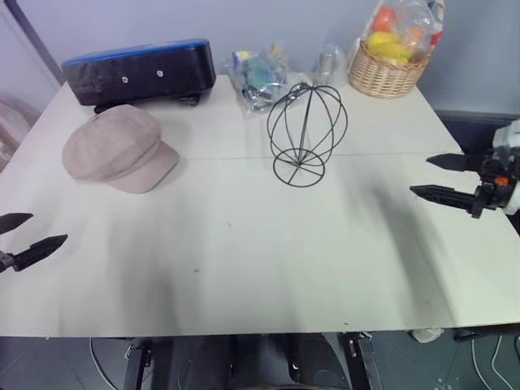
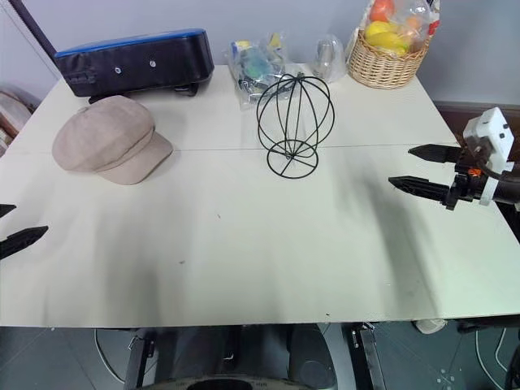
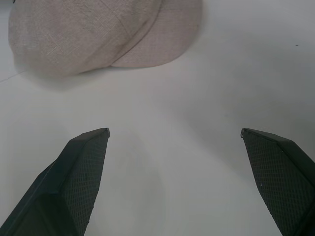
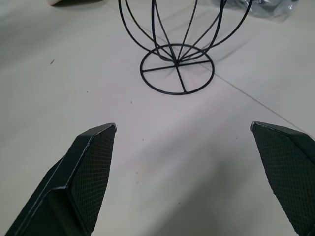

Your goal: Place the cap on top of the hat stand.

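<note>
A pale, matte desk [image 1: 244,268] is seen, made of two boards joined along a seam running side to side just beside the hat stand's base. A grey-blue wall is seen behind the far edge; dark floor and cables are visible below the near edge.

Landmark: the hat stand [image 1: 306,134]. It is set upright near the desk's middle, slightly toward the far side. It is a black thin-wire open sphere on a small round wire base, and it stands bare.

Behind the stand, at the far edge, a crumpled clear plastic bag [image 1: 258,77] with coloured contents is noted. To the far right of the stand a woven basket [image 1: 384,75] holding wrapped fruit is placed. To the far left of the stand a black case with a blue top [image 1: 138,71] is laid.

The cap [image 1: 119,147] is lying on the desk well to the left of the stand, crown up, brim toward the stand. It is a beige-pink woven fabric with seamed panels and a puffy crown. Bare desk is seen between cap and stand.

The left end effector [image 1: 23,236] is held near the cap, fingers spread, empty. The right end effector [image 1: 436,177] is held right of the stand, fingers spread, empty.
</note>
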Controlling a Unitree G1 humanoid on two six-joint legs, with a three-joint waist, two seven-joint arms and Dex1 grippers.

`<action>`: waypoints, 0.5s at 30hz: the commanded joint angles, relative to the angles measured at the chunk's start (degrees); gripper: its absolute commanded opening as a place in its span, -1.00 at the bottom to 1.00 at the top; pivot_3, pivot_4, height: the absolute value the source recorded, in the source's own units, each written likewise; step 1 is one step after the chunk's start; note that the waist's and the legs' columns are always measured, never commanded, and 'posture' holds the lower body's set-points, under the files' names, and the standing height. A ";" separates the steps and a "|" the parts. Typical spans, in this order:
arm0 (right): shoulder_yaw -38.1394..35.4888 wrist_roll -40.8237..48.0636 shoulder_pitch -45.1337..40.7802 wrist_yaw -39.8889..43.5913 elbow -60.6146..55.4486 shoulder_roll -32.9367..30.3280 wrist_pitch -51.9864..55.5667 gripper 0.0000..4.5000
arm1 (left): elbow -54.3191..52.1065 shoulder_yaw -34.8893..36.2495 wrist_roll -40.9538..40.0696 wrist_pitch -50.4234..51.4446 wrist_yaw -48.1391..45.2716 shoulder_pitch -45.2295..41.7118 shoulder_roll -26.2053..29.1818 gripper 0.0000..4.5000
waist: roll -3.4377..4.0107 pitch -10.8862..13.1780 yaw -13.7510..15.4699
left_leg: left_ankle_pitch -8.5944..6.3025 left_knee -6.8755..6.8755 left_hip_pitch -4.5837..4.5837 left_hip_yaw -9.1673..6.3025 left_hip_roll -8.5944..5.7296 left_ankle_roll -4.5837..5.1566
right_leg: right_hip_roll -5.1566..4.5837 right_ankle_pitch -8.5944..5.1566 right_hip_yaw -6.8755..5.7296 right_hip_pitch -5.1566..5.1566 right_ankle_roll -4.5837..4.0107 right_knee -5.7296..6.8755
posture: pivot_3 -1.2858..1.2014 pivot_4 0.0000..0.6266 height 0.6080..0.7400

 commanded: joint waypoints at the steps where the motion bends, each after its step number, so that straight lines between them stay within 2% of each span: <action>1: -1.11 -0.06 -1.39 0.31 0.20 -0.64 -1.63 0.99 | -1.54 2.24 0.05 0.12 0.25 0.13 -0.30 1.00 | 0.00 0.00 0.04 | 0.00 0.00 0.00 0.00 -0.01 0.00 | 0.02 0.00 0.00 0.00 0.00 0.00 | 0.03 -0.52 1.00; 8: -0.87 -2.09 -0.40 -0.63 1.68 -0.08 -5.56 0.99 | -2.05 1.67 0.78 0.41 1.38 -0.64 -0.59 1.00 | -0.01 0.01 0.02 | 0.00 0.02 0.00 0.08 -0.01 0.00 | 0.09 0.01 0.00 0.01 0.01 0.02 | 0.03 -0.52 1.00; 15: -0.65 -2.25 -0.21 -0.28 2.45 -0.18 -4.66 0.99 | -3.90 -0.07 0.39 1.18 1.74 -2.76 -0.52 1.00 | -0.01 0.01 0.01 | 0.00 0.05 0.00 0.14 0.00 0.00 | 0.14 0.01 0.00 0.03 0.02 0.05 | 0.03 -0.52 1.00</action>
